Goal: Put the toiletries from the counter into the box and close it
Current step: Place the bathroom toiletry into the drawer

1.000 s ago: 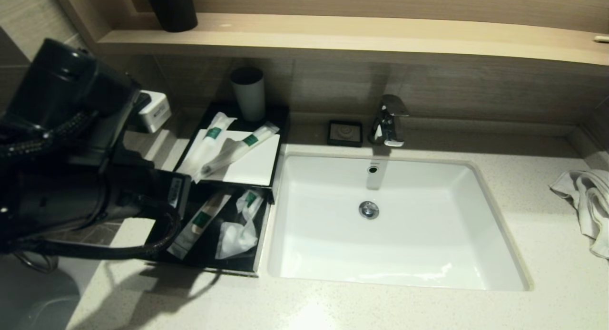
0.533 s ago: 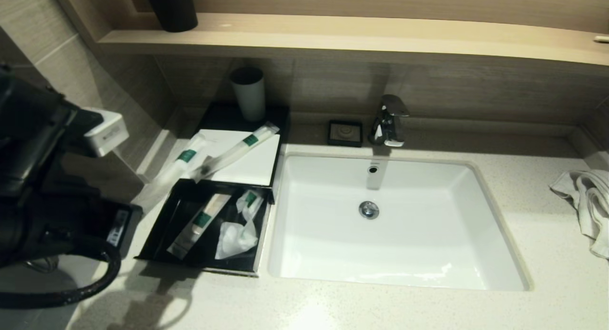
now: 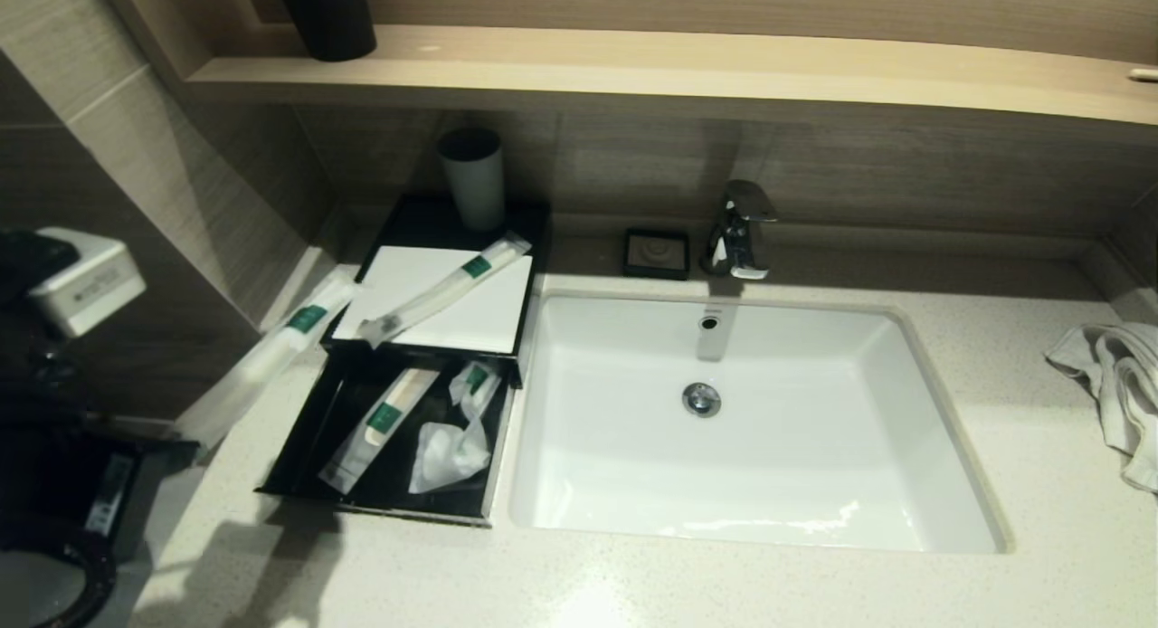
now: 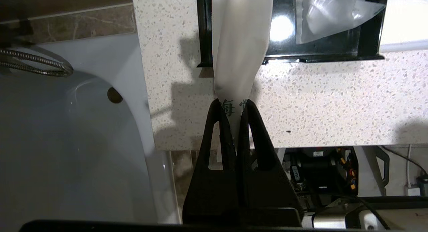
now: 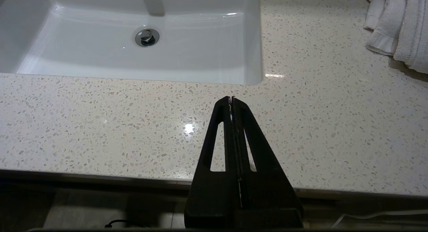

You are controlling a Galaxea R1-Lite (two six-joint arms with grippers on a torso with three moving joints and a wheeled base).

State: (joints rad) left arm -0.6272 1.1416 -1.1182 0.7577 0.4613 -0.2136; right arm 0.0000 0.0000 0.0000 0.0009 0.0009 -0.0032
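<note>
A black box [image 3: 298,447] stands left of the sink with its drawer pulled open toward me. The drawer holds a green-labelled packet [image 3: 380,422], a small packet [image 3: 475,382] and crumpled clear plastic [image 3: 448,449]. A long wrapped packet [image 3: 443,289] lies on the box's white top [image 3: 479,325]. My left gripper [image 4: 234,103] is shut on one end of a white green-labelled packet [image 3: 271,356], held in the air just left of the box; in the left wrist view the packet [image 4: 240,41] hangs over the drawer's front left corner [image 4: 204,41]. My right gripper [image 5: 231,99] is shut and empty over the counter in front of the sink.
The white sink [image 3: 941,447] fills the counter's middle, with a faucet [image 3: 742,230] and black soap dish [image 3: 657,252] behind it. A grey cup [image 3: 472,176] stands on the back of the box's top. A white towel [image 3: 1117,384] lies at the right. A wall rises at the left.
My left arm has drawn back to the left, carrying the white packet off the box's white top to beside the box's left edge. The other packets have stayed put.
</note>
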